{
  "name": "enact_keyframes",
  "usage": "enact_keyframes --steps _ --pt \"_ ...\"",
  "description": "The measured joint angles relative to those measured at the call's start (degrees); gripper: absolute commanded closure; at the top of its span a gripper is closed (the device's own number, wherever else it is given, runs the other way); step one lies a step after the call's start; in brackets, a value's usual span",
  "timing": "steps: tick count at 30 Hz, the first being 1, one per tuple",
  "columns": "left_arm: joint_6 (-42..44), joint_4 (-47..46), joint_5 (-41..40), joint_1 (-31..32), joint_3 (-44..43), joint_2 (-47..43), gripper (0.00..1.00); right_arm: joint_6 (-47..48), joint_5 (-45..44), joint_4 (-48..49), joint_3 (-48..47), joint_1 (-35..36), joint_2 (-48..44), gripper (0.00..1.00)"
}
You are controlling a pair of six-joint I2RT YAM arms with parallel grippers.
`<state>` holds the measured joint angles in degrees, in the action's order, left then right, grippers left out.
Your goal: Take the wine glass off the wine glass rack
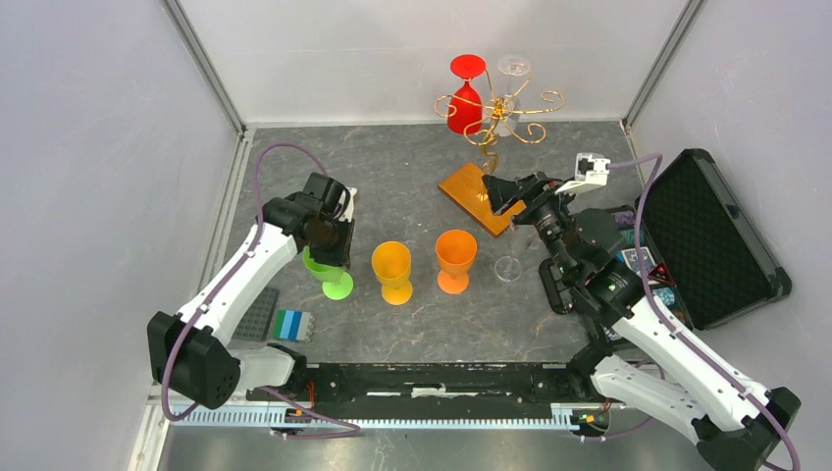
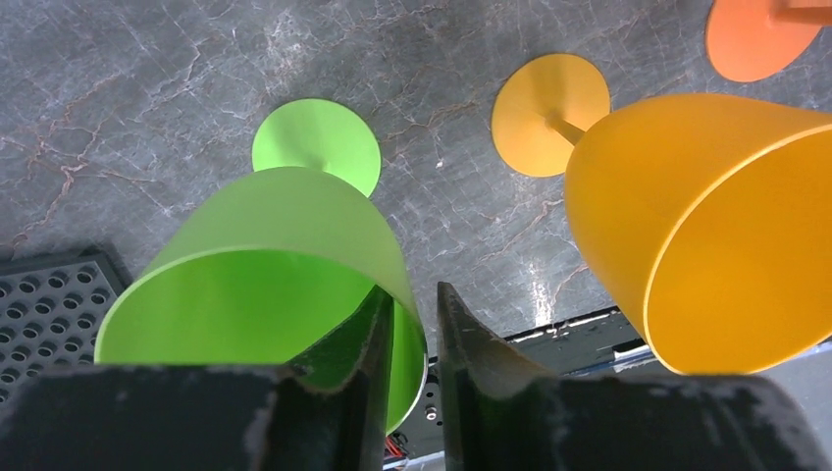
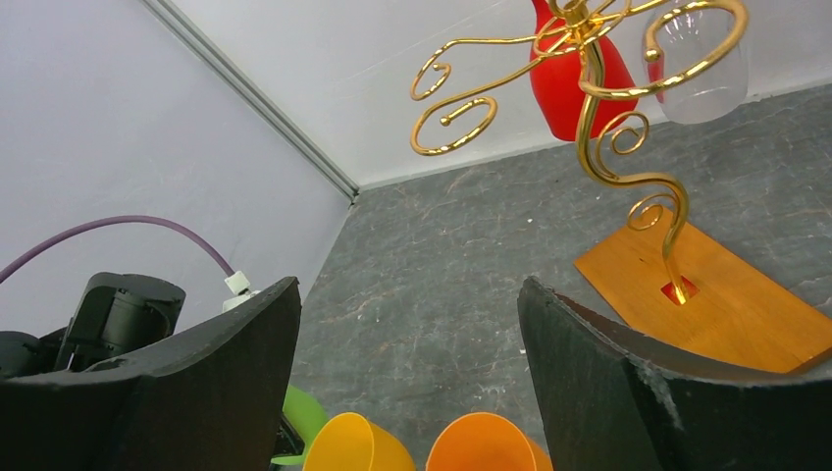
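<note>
The gold wire wine glass rack [image 1: 502, 106] stands at the back on its amber base [image 1: 471, 191]. A red wine glass [image 1: 466, 98] and a clear wine glass [image 1: 511, 71] hang upside down from it; both also show in the right wrist view, the red one [image 3: 574, 83] and the clear one [image 3: 699, 69]. My right gripper [image 1: 505, 191] is open and empty, near the base and pointing at the rack [image 3: 589, 108]. My left gripper [image 2: 412, 294] is slightly open around the rim of a green wine glass [image 2: 285, 245] standing on the table, one finger inside the bowl.
A yellow glass [image 1: 392, 270], an orange glass [image 1: 455, 260] and a clear glass [image 1: 507, 267] stand on the table in a row. An open black case [image 1: 716, 235] lies at the right. A grey baseplate [image 1: 257, 314] and coloured bricks [image 1: 292, 324] lie at the front left.
</note>
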<state>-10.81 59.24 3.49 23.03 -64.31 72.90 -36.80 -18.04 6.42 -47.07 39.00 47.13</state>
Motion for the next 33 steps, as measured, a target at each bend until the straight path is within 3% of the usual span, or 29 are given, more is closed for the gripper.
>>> enact_keyframes --steps 8,14,16,25,33 --pt "0.07 -0.17 -0.46 0.0 -1.53 -2.36 0.46 1.31 1.05 -3.06 -7.02 0.0 4.57 0.17" --pt "1.03 -0.72 -0.52 -0.02 -7.69 -7.45 0.19 3.74 -0.48 -8.72 -19.56 0.0 11.85 0.2" --pt "1.62 -2.32 -0.66 -0.02 -10.25 -9.07 0.02 4.96 -1.62 -10.86 -25.68 0.0 15.41 0.21" --pt "0.35 -23.32 1.66 0.0 -15.08 -10.64 0.0 7.85 -1.44 -16.5 -41.33 -7.19 25.03 0.22" --pt "-14.36 -46.4 6.27 0.0 -22.93 6.25 0.05 7.04 4.44 -17.73 -37.48 -13.77 23.56 0.23"
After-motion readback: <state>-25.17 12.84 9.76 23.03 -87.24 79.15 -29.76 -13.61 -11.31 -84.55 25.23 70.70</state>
